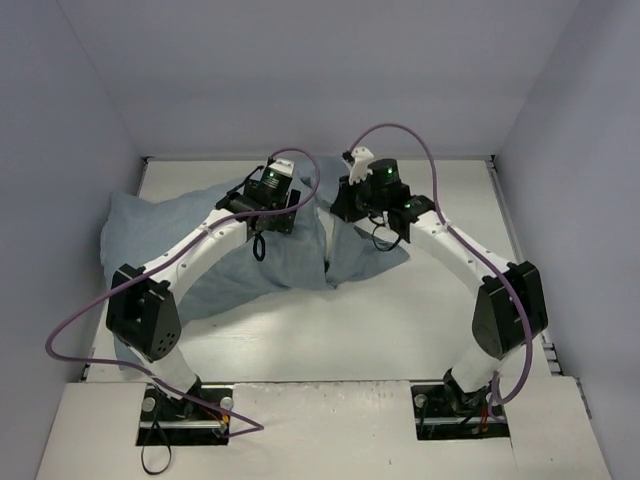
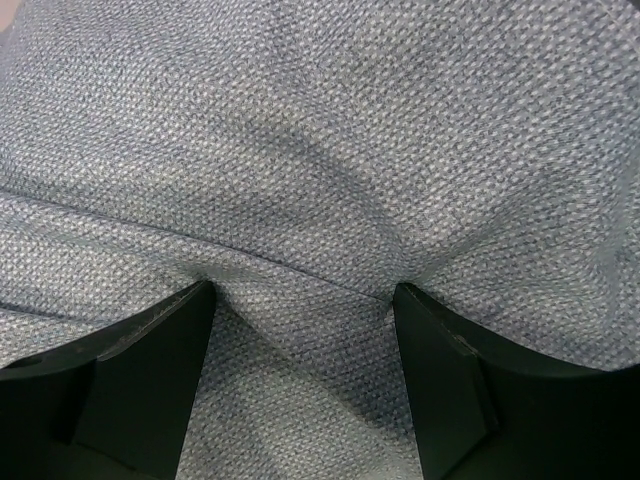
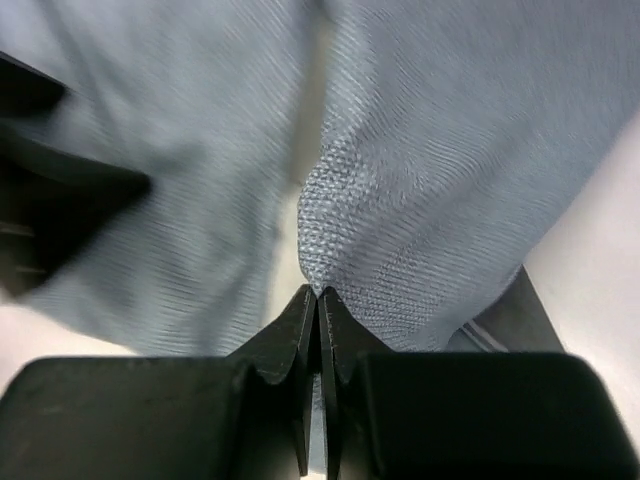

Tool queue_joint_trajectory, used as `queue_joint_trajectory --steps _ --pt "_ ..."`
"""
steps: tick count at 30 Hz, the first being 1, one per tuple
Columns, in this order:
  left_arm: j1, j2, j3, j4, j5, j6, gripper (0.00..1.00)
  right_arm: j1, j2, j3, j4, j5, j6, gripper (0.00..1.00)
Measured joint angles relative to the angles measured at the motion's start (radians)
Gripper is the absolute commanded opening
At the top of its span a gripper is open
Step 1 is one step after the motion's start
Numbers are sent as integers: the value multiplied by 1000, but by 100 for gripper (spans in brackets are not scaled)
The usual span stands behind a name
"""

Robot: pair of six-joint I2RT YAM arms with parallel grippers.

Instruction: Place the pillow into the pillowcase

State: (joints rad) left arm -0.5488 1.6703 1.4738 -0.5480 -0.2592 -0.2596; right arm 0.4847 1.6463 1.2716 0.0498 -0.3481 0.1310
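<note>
**A:** So where's the pillowcase [image 1: 150,230] in relation to the arms? All I'm seeing is the pale blue-grey side.

**B:** It's sprawled over the left and middle of the desk [image 1: 400,320]. The long axis runs roughly left to right, with one flap poking out to the right under the right arm. Both wrists are parked right on top of it near the middle. From the right wrist view the cloth [image 3: 420,200] splits into two lobes with a strip of white pillow between them. My guess is that's the mouth, and the next move hinges on it.

**A:** And the pillow?

**B:** Can spot only a narrow strip of white cushion. The case looks a bit puffy on the left, but whether the pillow is inside, no idea.

**A:** End effectors?

**B:** The right end effector [image 3: 318,300] is clamped fully together, and the hem of the right lobe runs straight into its tips. Looks like it's nipped that edge. The left end effector [image 2: 300,300] is spread wide and pushed down into the fabric [image 2: 320,150]. A ridge of cloth is bunched between its fingers [image 2: 150,380], but nothing's gripped.

**A:** Arm pose?

**B:** Both reach forward and lean inward, elbows out to the sides, wrists tipped down. In the top view the left end effector [image 1: 265,195] and right end effector [image 1: 365,190] sit close together. The right one is nearer that split.
</note>
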Motion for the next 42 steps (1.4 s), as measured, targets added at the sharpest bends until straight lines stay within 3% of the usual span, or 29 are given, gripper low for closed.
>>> queue_joint_trajectory --steps 6,8,9,10,14,18,23,27,33,38,42 --pt "0 3 -16 8 -23 25 68 -19 -39 134 104 -274 184 1" --pt "0 6 -21 17 -31 38 68 -24 -52 126 148 -346 238 21" --pt "0 9 -25 27 -30 48 67 -24 -58 105 174 -366 256 40" --pt "0 15 -26 38 -28 55 67 -25 -65 79 186 -373 269 45" --pt "0 82 10 84 -7 113 67 -56 -155 -142 197 -282 266 57" --pt "0 241 212 78 55 166 68 -211 -289 -320 93 -95 264 66" --pt "-29 448 500 123 163 231 68 -431 -440 -371 -13 116 248 78" --pt "-57 474 534 151 189 243 70 -511 -439 -359 -19 200 225 83" --pt "-51 220 274 112 92 131 79 -563 -51 -105 -32 167 145 88" --pt "5 -171 13 9 -34 -10 80 -565 238 106 -32 120 -10 91" --pt "105 -419 -167 -39 -48 -109 80 -565 391 221 -30 69 -127 92"
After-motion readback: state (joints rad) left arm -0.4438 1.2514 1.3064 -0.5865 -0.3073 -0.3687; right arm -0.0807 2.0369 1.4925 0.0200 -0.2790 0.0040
